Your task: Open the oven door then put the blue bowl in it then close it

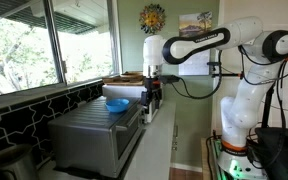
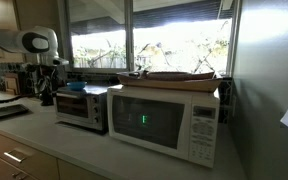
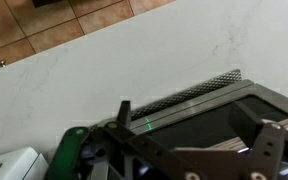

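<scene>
The gripper (image 1: pixel 152 92) hangs near the far front corner of the oven (image 1: pixel 92 135). In the wrist view its fingers (image 3: pixel 124 106) stand wide apart and nothing is between them. The blue bowl (image 1: pixel 116 104) sits on the ribbed top of the oven, near the gripper, on its window side and a little lower. The oven door (image 1: pixel 134 140) below the gripper looks closed. A white microwave (image 2: pixel 164 122) stands well apart from the gripper, beyond the oven.

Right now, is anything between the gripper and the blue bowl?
Nothing seems to be in the way. In an exterior view, only the bare ribbed top of the oven separates the gripper from the blue bowl resting on it.
</scene>
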Robot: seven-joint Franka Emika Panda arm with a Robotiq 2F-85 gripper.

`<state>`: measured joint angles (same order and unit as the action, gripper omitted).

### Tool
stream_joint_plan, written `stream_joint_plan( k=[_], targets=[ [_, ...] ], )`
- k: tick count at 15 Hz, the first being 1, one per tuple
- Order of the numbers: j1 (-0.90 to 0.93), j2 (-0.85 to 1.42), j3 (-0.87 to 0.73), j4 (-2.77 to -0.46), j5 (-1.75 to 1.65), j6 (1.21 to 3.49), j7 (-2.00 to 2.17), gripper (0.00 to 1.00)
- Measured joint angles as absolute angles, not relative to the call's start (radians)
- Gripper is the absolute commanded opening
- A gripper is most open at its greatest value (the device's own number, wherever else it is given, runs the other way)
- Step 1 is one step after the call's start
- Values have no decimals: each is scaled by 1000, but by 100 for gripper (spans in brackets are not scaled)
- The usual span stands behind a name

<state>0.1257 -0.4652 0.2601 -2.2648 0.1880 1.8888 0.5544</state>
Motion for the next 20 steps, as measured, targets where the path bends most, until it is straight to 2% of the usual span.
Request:
stream_joint_plan(
  k=[9, 20],
  targets=[
    [105, -489, 250, -2339, 319, 2062, 791, 100],
    [105, -516, 235, -2463, 385, 2293, 825, 100]
  ],
)
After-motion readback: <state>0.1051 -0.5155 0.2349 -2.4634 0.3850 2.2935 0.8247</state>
